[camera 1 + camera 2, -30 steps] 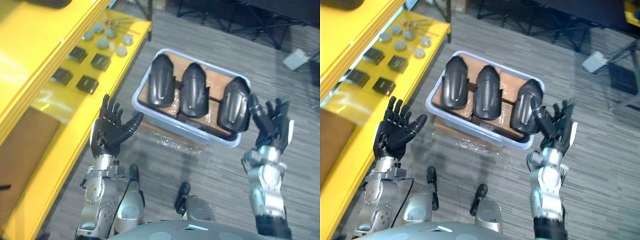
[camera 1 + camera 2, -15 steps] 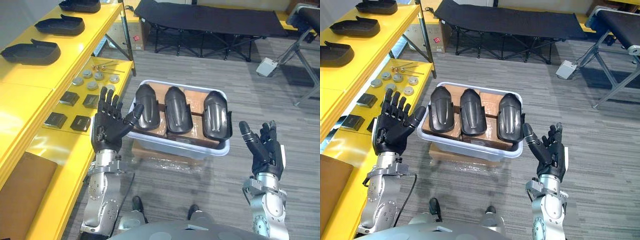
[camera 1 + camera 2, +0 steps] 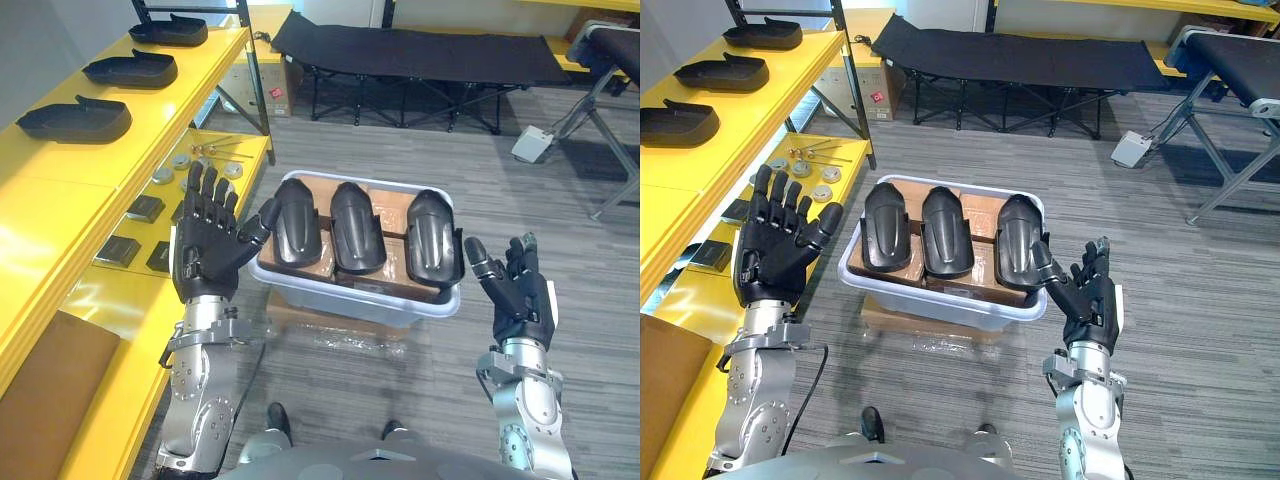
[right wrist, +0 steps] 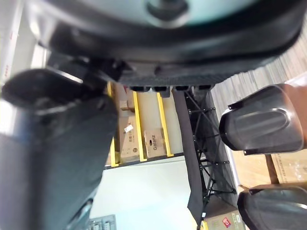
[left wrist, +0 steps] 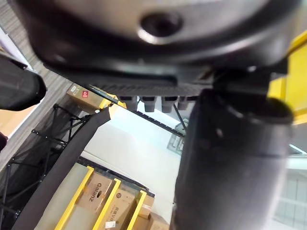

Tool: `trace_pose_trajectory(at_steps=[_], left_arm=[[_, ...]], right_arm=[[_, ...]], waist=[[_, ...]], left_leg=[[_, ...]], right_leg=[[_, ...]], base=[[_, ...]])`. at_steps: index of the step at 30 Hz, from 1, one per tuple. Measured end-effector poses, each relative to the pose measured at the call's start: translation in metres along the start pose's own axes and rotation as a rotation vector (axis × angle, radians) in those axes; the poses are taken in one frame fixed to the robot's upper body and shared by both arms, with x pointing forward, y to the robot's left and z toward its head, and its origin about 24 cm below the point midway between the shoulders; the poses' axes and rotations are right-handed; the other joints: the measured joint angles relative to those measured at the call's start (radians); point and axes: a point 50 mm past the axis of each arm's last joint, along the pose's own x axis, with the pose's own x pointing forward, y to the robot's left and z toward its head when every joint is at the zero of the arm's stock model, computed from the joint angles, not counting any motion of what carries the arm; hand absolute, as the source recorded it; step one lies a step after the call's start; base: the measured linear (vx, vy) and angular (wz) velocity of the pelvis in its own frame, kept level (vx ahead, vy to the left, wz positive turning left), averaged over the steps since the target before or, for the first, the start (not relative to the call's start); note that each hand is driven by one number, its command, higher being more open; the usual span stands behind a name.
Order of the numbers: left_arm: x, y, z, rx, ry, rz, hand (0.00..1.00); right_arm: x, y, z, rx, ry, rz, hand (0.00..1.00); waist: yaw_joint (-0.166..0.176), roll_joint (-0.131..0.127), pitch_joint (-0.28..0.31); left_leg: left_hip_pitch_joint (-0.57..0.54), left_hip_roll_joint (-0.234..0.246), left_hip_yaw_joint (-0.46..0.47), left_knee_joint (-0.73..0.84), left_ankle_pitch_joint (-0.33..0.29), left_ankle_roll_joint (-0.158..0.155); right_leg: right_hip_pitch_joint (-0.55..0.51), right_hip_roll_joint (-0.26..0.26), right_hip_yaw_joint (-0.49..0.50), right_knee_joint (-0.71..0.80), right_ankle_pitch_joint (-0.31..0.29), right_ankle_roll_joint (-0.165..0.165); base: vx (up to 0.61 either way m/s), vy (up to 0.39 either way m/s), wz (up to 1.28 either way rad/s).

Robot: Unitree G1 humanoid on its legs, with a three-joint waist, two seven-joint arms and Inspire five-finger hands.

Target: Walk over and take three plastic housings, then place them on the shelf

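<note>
Just beside the bin [image 3: 340, 297], left hand [image 3: 205, 255] and right hand [image 3: 520, 300] stand raised, spread open, empty.

I see a pale grey tub [image 3: 350, 303] in the middle of the grey striped floor [image 3: 560, 210]. It stands on a flat cardboard box [image 3: 298, 318] with clear film [image 3: 352, 336] at the box's near edge. Brown cartons [image 3: 981, 212] line the inside of the tub. Far behind it, a black folding cot [image 3: 420, 50] spans the floor, with a small red-labelled carton [image 3: 272, 72] at its left end. A white box [image 3: 531, 146] lies far right. At the left I have round metal discs [image 3: 165, 176], dark square blocks [image 3: 145, 208] nearer, and a brown board [image 3: 40, 390] nearest.
</note>
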Motion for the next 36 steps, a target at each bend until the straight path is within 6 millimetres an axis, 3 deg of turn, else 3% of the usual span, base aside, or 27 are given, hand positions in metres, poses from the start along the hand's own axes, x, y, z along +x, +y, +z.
trace_pose_trajectory(at_steps=[5, 7, 10, 12, 14, 15, 17, 19, 20, 23, 26, 27, 29, 31, 33, 34, 35, 36], left_arm=[[-0.001, 0.001, -0.001, 0.003, 0.011, 0.002, 1.00], [-0.003, 0.003, -0.002, 0.007, 0.023, 0.015, 1.00], [-0.014, 0.014, -0.007, 0.023, 0.063, 0.088, 1.00], [-0.017, 0.021, -0.009, 0.037, 0.077, 0.124, 1.00], [-0.018, 0.029, -0.013, 0.047, 0.097, 0.156, 1.00], [-0.019, 0.031, -0.016, 0.036, 0.109, 0.168, 1.00], [-0.021, 0.033, -0.019, 0.019, 0.126, 0.161, 1.00], [-0.025, 0.032, -0.019, 0.021, 0.136, 0.127, 1.00], [-0.026, 0.033, -0.017, 0.022, 0.131, 0.119, 1.00], [-0.026, 0.033, -0.017, 0.027, 0.128, 0.120, 1.00], [-0.023, 0.031, -0.013, 0.025, 0.105, 0.117, 1.00], [-0.021, 0.028, -0.009, 0.021, 0.086, 0.110, 1.00], [-0.017, 0.027, -0.008, 0.018, 0.072, 0.107, 1.00], [-0.013, 0.027, -0.003, 0.020, 0.045, 0.109, 1.00], [-0.009, 0.026, 0.003, 0.022, 0.018, 0.104, 1.00], [-0.004, 0.023, 0.007, 0.020, -0.007, 0.095, 1.00], [0.001, 0.023, 0.010, 0.022, -0.029, 0.094, 1.00], [0.002, 0.023, 0.010, 0.022, -0.033, 0.097, 1.00]], right_arm=[[-0.002, 0.010, -0.004, 0.012, 0.019, 0.036, 1.00], [-0.003, 0.016, -0.007, 0.020, 0.032, 0.060, 1.00], [-0.004, 0.023, -0.009, 0.020, 0.045, 0.121, 1.00], [-0.003, 0.021, -0.007, -0.003, 0.042, 0.153, 1.00], [0.000, 0.015, -0.004, -0.035, 0.033, 0.171, 1.00], [0.001, 0.011, -0.002, -0.049, 0.028, 0.170, 1.00], [0.003, 0.003, 0.002, -0.067, 0.012, 0.145, 1.00], [0.004, -0.002, 0.004, -0.075, 0.004, 0.128, 1.00], [0.006, 0.000, 0.004, -0.083, 0.006, 0.143, 1.00], [0.004, 0.013, -0.002, -0.075, 0.027, 0.197, 1.00], [0.005, 0.027, -0.004, -0.045, 0.027, 0.235, 1.00], [0.004, 0.030, -0.006, -0.026, 0.030, 0.217, 1.00], [0.003, 0.031, -0.008, -0.011, 0.038, 0.196, 1.00], [0.003, 0.033, -0.010, -0.004, 0.041, 0.191, 1.00], [0.005, 0.035, -0.009, 0.006, 0.033, 0.188, 1.00], [0.007, 0.035, -0.008, 0.006, 0.028, 0.185, 1.00], [0.009, 0.034, -0.009, 0.006, 0.026, 0.182, 1.00], [0.009, 0.033, -0.009, 0.005, 0.029, 0.181, 1.00]], waist=[[0.000, -0.005, -0.003], [0.001, -0.010, -0.001], [0.009, 0.016, 0.016], [0.012, 0.029, 0.026], [0.011, 0.036, 0.038], [0.012, 0.037, 0.042], [0.013, 0.039, 0.048], [0.024, 0.049, 0.044], [0.047, 0.046, 0.043], [0.060, 0.028, 0.052], [0.058, -0.004, 0.059], [0.053, -0.018, 0.065], [0.052, -0.019, 0.067], [0.057, -0.023, 0.063], [0.048, -0.020, 0.062], [0.049, -0.014, 0.065], [0.048, -0.007, 0.072], [0.042, 0.002, 0.077]], left_leg=[[0.000, 0.008, 0.008, 0.006, -0.002, -0.004], [-0.033, 0.027, 0.009, 0.093, -0.043, -0.003], [-0.108, 0.134, 0.010, 0.413, -0.193, -0.010], [-0.109, 0.178, 0.012, 0.482, -0.215, -0.014], [-0.146, 0.205, 0.001, 0.563, -0.202, 0.018], [-0.156, 0.202, -0.012, 0.575, -0.193, 0.031], [-0.159, 0.189, -0.040, 0.558, -0.201, 0.019], [-0.126, 0.141, -0.074, 0.484, -0.231, -0.014], [-0.074, 0.087, -0.077, 0.383, -0.232, -0.011], [-0.075, 0.069, -0.059, 0.380, -0.246, -0.001], [-0.077, 0.035, -0.077, 0.383, -0.279, 0.004], [-0.076, 0.024, -0.086, 0.387, -0.289, 0.003], [-0.075, 0.028, -0.090, 0.402, -0.291, 0.012], [-0.074, 0.039, -0.127, 0.438, -0.291, 0.001], [-0.074, 0.048, -0.139, 0.434, -0.299, 0.000], [-0.073, 0.065, -0.155, 0.428, -0.310, 0.004], [-0.066, 0.081, -0.185, 0.432, -0.326, 0.005], [-0.061, 0.084, -0.201, 0.434, -0.331, 0.001]], right_leg=[[-0.004, 0.009, 0.008, -0.007, 0.003, -0.004], [-0.003, 0.013, 0.016, -0.008, 0.004, -0.007], [0.027, 0.065, 0.051, 0.005, -0.017, -0.034], [0.045, 0.092, 0.064, 0.007, -0.042, -0.053], [0.054, 0.107, 0.066, 0.004, -0.048, -0.062], [0.054, 0.110, 0.069, 0.003, -0.048, -0.064], [0.052, 0.107, 0.073, 0.001, -0.047, -0.068], [0.043, 0.096, 0.087, 0.007, -0.046, -0.068], [0.026, 0.070, 0.117, 0.017, -0.041, -0.060], [0.012, 0.051, 0.133, 0.018, -0.028, -0.040], [-0.041, 0.016, 0.143, 0.115, -0.091, -0.052], [-0.068, -0.003, 0.142, 0.193, -0.111, -0.036], [-0.108, -0.014, 0.124, 0.283, -0.112, -0.038], [-0.093, -0.017, 0.090, 0.293, -0.102, -0.040], [-0.100, -0.015, 0.088, 0.305, -0.077, -0.037], [-0.144, -0.010, 0.095, 0.385, -0.054, -0.037], [-0.216, -0.011, 0.127, 0.503, -0.063, -0.071], [-0.222, -0.010, 0.148, 0.505, -0.078, -0.087]], base=[[0.01, -0.004, -0.05], [0.02, -0.025, -0.16], [-0.01, -0.048, -0.38], [-0.04, -0.043, -0.24], [-0.05, -0.057, -0.03], [-0.03, -0.061, 0.07], [0.00, -0.009, 0.11], [0.04, 0.092, -0.14], [0.04, 0.090, -0.34], [0.05, 0.082, -0.23], [0.06, 0.077, -0.09], [0.08, 0.075, 0.05], [0.08, 0.042, 0.03], [0.11, 0.012, -0.19], [0.09, 0.052, -0.04], [0.05, 0.073, 0.07], [0.02, 0.025, 0.14], [0.02, -0.020, 0.45]])
